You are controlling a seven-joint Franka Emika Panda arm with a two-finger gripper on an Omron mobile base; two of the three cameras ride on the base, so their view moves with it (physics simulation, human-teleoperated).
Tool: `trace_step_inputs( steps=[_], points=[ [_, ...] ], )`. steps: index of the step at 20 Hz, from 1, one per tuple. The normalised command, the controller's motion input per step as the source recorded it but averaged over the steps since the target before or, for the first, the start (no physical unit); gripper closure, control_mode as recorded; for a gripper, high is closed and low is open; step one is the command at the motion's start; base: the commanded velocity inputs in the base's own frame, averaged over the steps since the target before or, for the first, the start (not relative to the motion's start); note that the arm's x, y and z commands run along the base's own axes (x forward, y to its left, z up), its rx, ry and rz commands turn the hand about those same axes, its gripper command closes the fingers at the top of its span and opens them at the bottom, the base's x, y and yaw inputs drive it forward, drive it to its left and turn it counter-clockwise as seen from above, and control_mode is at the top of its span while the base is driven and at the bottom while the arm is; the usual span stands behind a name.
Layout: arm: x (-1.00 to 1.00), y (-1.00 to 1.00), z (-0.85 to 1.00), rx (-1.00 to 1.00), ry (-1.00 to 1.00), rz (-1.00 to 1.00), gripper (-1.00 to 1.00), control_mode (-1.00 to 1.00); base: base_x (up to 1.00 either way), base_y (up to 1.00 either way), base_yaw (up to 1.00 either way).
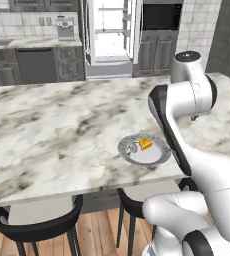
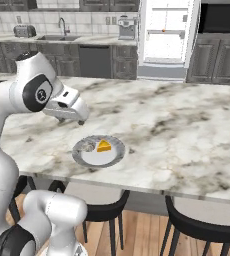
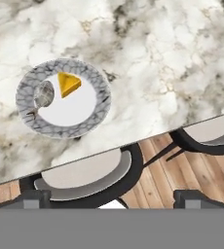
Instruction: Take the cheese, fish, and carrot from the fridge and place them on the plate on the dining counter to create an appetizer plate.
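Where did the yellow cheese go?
The cheese sits on the grey plate, beside the fish, near the stool-side edge of the dining counter.

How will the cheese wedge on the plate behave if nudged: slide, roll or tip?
The cheese is a flat-sided wedge, so it probably won't roll. It looks rigid and small, likely light. Lying on the smooth plate beside the fish, it would probably slide rather than tip.

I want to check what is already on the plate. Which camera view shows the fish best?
The hand view: it looks down on the plate, where the fish lies beside the cheese. In the left base view the fish is small and blurred; the right base view gives the same.
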Motion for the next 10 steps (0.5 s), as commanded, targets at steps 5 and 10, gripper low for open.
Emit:
trace_step_inputs(
  steps=[5,10],
  points=[
    [0.11,-0.13,-0.17,-0.01,0.00,0.00,-1.00,1.00,0.01,-0.02,0.00],
    [0.00,0.00,0.00,0.00,0.00,0.00,-1.00,1.00,-0.07,-0.58,0.00]
  ],
)
